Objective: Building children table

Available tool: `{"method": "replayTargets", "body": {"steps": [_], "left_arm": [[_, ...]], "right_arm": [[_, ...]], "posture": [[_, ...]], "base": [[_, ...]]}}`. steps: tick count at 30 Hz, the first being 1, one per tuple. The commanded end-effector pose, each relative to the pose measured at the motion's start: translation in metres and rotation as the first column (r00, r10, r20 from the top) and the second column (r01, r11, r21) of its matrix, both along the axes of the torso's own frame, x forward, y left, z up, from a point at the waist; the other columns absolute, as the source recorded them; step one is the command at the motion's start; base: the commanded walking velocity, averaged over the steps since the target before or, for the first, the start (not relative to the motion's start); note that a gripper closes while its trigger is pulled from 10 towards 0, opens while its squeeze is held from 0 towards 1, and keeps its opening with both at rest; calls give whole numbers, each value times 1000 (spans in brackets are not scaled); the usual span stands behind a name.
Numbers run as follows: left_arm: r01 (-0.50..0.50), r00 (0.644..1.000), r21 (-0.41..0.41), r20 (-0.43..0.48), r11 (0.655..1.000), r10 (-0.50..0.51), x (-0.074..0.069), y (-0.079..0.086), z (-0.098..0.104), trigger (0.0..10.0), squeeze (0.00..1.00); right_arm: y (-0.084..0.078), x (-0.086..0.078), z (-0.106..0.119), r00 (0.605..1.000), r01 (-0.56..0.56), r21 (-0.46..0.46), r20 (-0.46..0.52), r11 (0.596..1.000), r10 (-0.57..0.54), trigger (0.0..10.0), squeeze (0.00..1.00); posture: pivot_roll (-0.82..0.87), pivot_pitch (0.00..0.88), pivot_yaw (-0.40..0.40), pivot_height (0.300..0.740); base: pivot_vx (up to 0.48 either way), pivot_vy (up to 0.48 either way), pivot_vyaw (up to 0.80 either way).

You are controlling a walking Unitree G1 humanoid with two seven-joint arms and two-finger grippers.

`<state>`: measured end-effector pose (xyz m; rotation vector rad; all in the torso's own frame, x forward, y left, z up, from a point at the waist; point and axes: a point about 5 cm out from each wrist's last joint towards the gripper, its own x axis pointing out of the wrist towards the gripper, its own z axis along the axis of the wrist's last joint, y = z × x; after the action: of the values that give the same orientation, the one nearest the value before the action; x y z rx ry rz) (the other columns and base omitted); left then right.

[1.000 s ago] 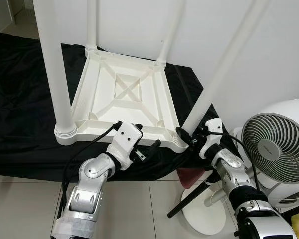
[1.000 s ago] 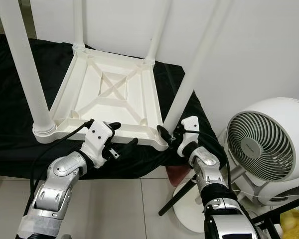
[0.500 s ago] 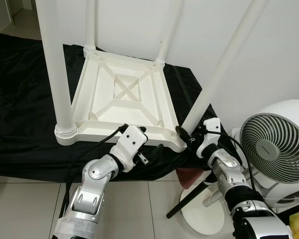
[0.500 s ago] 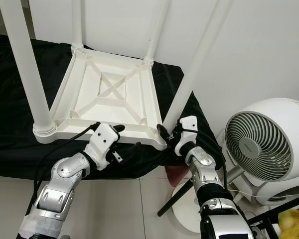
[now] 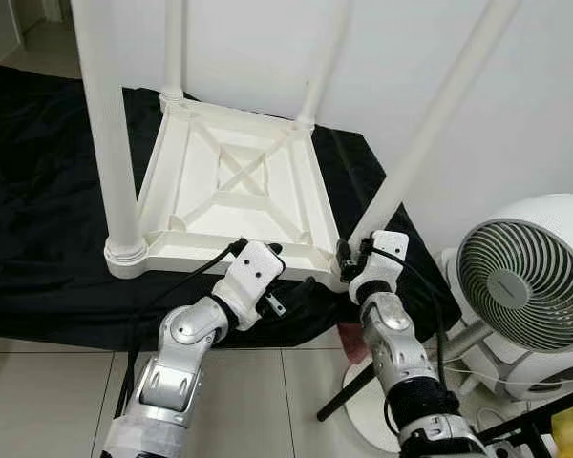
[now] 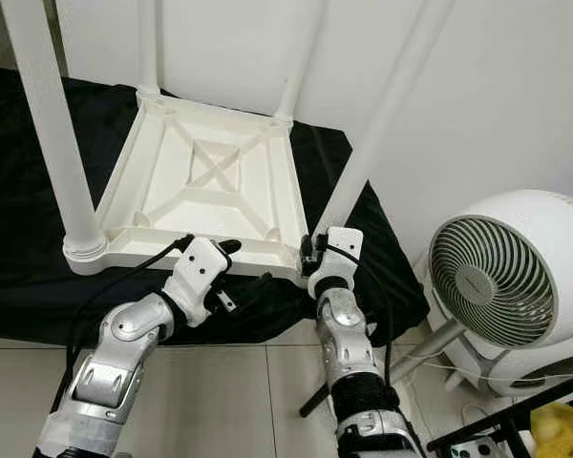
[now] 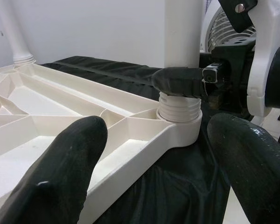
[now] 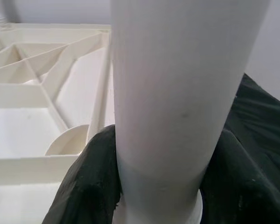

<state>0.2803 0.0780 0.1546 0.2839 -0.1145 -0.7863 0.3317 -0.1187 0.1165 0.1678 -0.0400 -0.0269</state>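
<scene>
A black cloth (image 5: 38, 191) covers a table against a white wall, and on it lies the white plastic tabletop (image 5: 234, 196) of the children's table, upside down with its ribbed underside showing. Four white legs rise from its corners: the near-left leg (image 5: 105, 124) stands upright in its collar, the far-left leg (image 5: 173, 48) and far-right leg (image 5: 323, 62) stand at the wall side, and the near-right leg (image 5: 430, 124) leans away to the right from its corner socket (image 7: 178, 123). The left gripper (image 5: 288, 289) sits just below the near edge of the tabletop, right of its middle, with its fingers (image 7: 60, 163) spread apart and nothing between them; one finger lies level with the rim, the other hangs over the cloth. The right gripper (image 5: 349, 256) is at the near-right corner, closed on the base of the near-right leg, a black finger (image 8: 91, 186) pressed on each side of the tube just above the socket. To the right, clear of the cloth, a white floor fan (image 5: 520, 286) stands on the tiled floor (image 5: 286, 401), facing the camera, with a black rod (image 5: 339, 401) slanting across the tiles below the right arm.
</scene>
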Motion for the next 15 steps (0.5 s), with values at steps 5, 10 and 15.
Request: {"method": "replayTargets", "body": {"steps": [5,10,15], "left_arm": [[-70,997,-39,11,997,71,3,-2,2,10000,0],[-63,998,-60,5,996,63,0,-2,4,10000,0],[-47,999,-58,-1,997,47,-3,-8,3,10000,0]], "right_arm": [[2,-9,-4,999,-47,32,0,998,47,10000,1000],[3,-9,10,976,-197,-18,90,980,198,10000,1000],[-15,-3,15,960,-259,-80,88,963,266,10000,0]], "posture": [[57,0,-213,740],[59,0,-213,740],[57,0,-217,740]], "base": [[0,0,0],[0,0,0],[0,0,0]]}}
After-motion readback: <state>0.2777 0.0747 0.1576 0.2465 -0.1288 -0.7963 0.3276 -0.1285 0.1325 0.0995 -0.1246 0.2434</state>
